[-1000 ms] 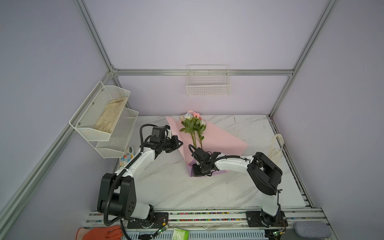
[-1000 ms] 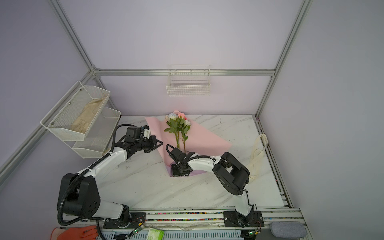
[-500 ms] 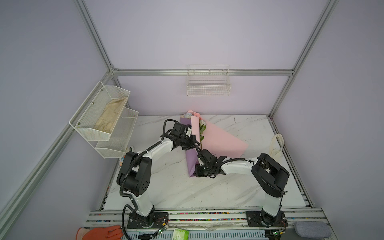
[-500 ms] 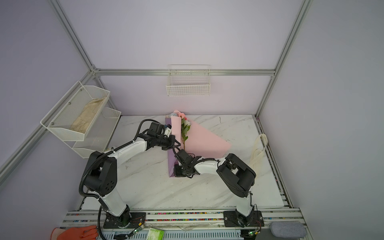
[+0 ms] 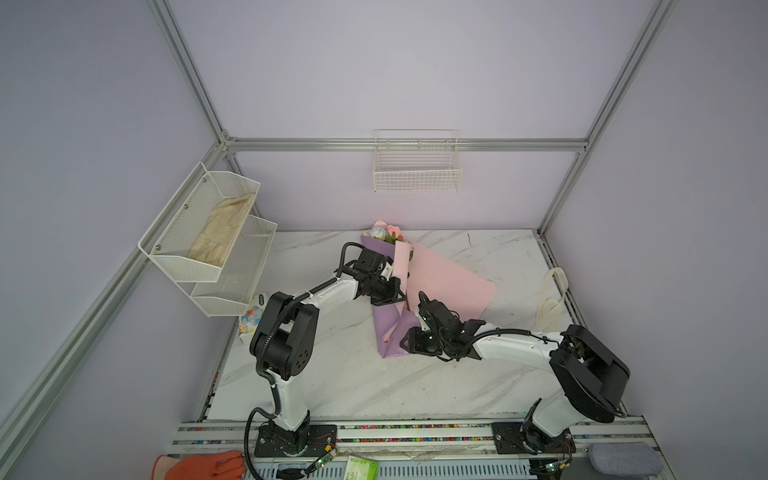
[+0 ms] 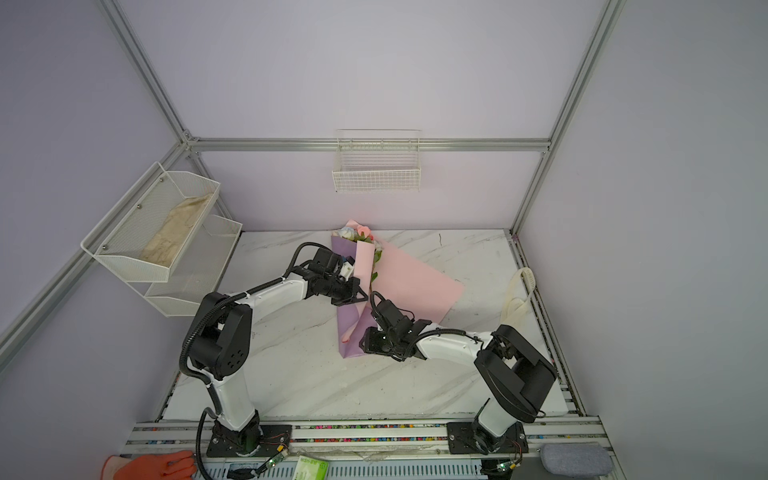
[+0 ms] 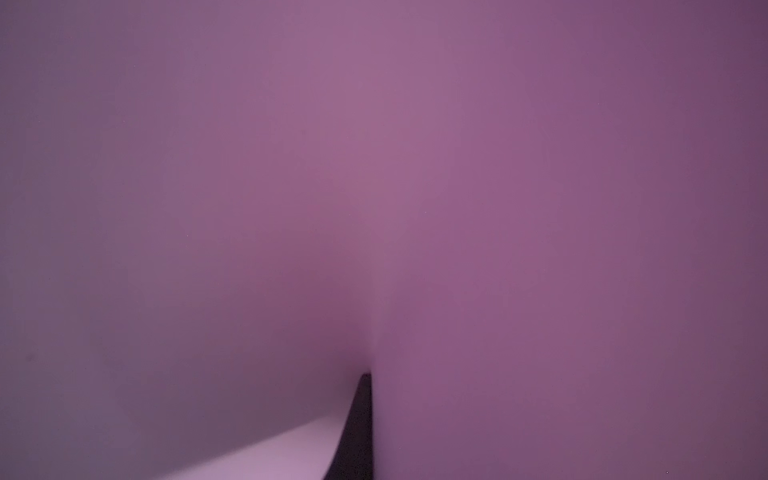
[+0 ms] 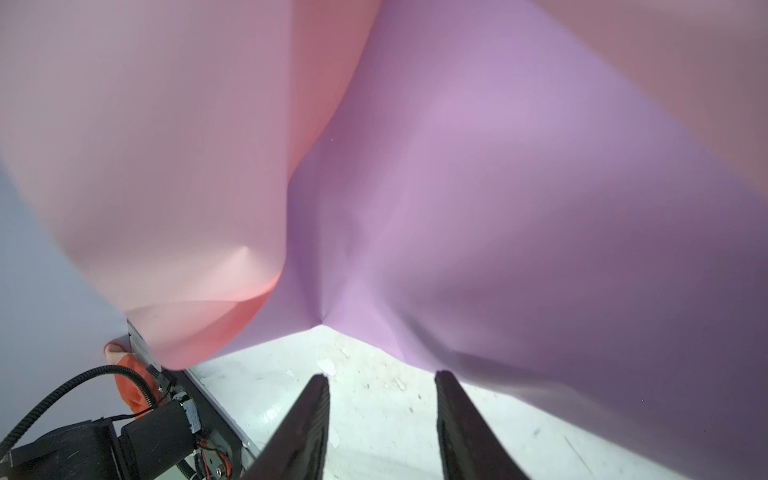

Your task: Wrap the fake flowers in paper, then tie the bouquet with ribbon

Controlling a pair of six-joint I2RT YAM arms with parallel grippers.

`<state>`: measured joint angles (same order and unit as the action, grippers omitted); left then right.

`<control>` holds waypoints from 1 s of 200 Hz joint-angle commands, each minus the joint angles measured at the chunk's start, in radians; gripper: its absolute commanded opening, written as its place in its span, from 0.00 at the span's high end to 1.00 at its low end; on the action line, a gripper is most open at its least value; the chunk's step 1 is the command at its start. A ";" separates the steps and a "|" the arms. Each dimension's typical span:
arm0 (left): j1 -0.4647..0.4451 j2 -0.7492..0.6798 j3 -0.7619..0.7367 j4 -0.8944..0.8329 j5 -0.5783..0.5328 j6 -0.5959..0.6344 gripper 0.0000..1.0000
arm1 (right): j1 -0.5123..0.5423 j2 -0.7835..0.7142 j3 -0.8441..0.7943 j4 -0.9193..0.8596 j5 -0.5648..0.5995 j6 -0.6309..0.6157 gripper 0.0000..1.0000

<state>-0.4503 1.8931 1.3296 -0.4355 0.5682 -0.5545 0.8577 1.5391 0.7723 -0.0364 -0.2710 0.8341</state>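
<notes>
The bouquet of fake flowers (image 5: 388,236) lies at the back of the table (image 5: 332,386), half wrapped in paper (image 5: 388,332). The left gripper (image 5: 392,296) pinches the paper flap shut. The right gripper (image 8: 380,376) holds nothing, its 2 fingers apart. It should grab low while the flap is pulled tight.

A sec ago the pink sheet lies open w/ the stems bare. Now its left paper flap (image 5: 388,328) is folded over to the right, lilac side up, hiding the stems, so only the heads of the bouquet (image 5: 385,235) poke out at the far end. The left gripper (image 5: 397,296), earlier off to the left of the sheet, is now over the middle, pinched on that flap's edge, & its arm has swung right w/ it. The right gripper (image 8: 380,378), nearly closed at the near stem ends before, now has its jaws apart w/ nothing btwn them.
</notes>
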 commanded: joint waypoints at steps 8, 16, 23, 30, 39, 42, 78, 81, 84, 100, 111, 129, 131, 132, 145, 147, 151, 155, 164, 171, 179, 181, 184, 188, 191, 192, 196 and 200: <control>-0.022 0.012 0.078 -0.008 -0.012 0.014 1.00 | -0.016 -0.102 -0.047 0.113 -0.012 0.084 0.48; -0.026 0.016 0.077 -0.003 -0.020 0.001 1.00 | -0.019 -0.105 -0.047 0.150 -0.042 0.090 0.46; -0.029 0.017 0.078 0.004 -0.025 -0.011 1.00 | -0.019 -0.098 -0.040 0.174 -0.061 0.093 0.45; -0.033 0.021 0.079 0.013 -0.027 -0.020 1.00 | -0.018 -0.085 -0.031 0.198 -0.072 0.107 0.44; -0.034 0.025 0.079 0.020 -0.031 -0.033 1.00 | -0.017 -0.068 -0.021 0.214 -0.078 0.136 0.43; -0.035 0.027 0.081 0.022 -0.031 -0.036 1.00 | -0.016 -0.063 -0.019 0.222 -0.079 0.142 0.42; -0.034 0.042 0.080 0.025 -0.037 -0.056 1.00 | -0.014 0.018 0.054 0.212 -0.045 0.160 0.38; -0.034 0.042 0.081 0.025 -0.036 -0.056 1.00 | -0.014 0.027 0.061 0.205 -0.038 0.163 0.38; -0.034 0.040 0.080 0.025 -0.036 -0.056 1.00 | -0.015 0.036 0.067 0.199 -0.031 0.167 0.38; -0.035 0.040 0.077 0.026 -0.042 -0.059 1.00 | -0.014 0.089 0.112 0.156 -0.004 0.166 0.38; -0.036 0.040 0.079 0.026 -0.044 -0.063 1.00 | -0.014 0.110 0.142 0.129 0.032 0.164 0.39; -0.036 0.041 0.081 0.027 -0.044 -0.066 1.00 | -0.014 0.142 0.151 0.109 0.044 0.172 0.46; -0.036 0.040 0.081 0.028 -0.045 -0.067 1.00 | -0.014 0.143 0.150 0.107 0.046 0.173 0.48; -0.036 0.040 0.082 0.028 -0.045 -0.067 1.00 | -0.014 0.144 0.150 0.106 0.047 0.174 0.48; -0.036 0.038 0.081 0.028 -0.048 -0.067 1.00 | -0.016 0.139 0.122 0.115 0.058 0.183 0.60; -0.036 0.037 0.081 0.028 -0.048 -0.067 1.00 | -0.016 0.137 0.120 0.119 0.059 0.185 0.61; -0.036 0.034 0.080 0.027 -0.048 -0.068 1.00 | -0.016 0.134 0.114 0.123 0.058 0.185 0.64; -0.036 0.034 0.079 0.028 -0.048 -0.068 0.99 | -0.016 0.129 0.110 0.124 0.059 0.181 0.66; -0.036 0.031 0.080 0.027 -0.047 -0.070 0.96 | -0.016 0.126 0.106 0.124 0.060 0.172 0.70; -0.036 0.027 0.079 0.029 -0.044 -0.069 0.93 | -0.020 0.125 0.102 0.124 0.052 0.164 0.74; -0.035 0.022 0.078 0.026 -0.039 -0.071 0.89 | -0.024 0.127 0.101 0.125 0.041 0.152 0.78; -0.036 0.020 0.077 0.027 -0.037 -0.071 0.88 | -0.025 0.128 0.101 0.124 0.040 0.150 0.79; -0.035 0.016 0.076 0.026 -0.035 -0.070 0.86 | -0.025 0.128 0.100 0.125 0.037 0.145 0.80; -0.034 0.008 0.073 0.026 -0.034 -0.072 0.82 | -0.026 0.128 0.098 0.125 0.034 0.140 0.80; -0.034 0.004 0.072 0.026 -0.035 -0.072 0.80 | -0.028 0.128 0.095 0.127 0.033 0.135 0.81; -0.034 0.001 0.071 0.026 -0.036 -0.073 0.80 | -0.028 0.128 0.095 0.128 0.032 0.134 0.81; -0.034 -0.006 0.067 0.026 -0.036 -0.073 0.78 | -0.028 0.128 0.090 0.136 0.028 0.127 0.84; -0.034 -0.016 0.065 0.026 -0.034 -0.072 0.77 | -0.029 0.127 0.085 0.143 0.024 0.120 0.86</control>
<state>-0.4805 1.9381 1.3296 -0.4271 0.5201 -0.6224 0.8375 1.6752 0.8806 0.1043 -0.2432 0.9817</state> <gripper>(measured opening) 0.194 0.183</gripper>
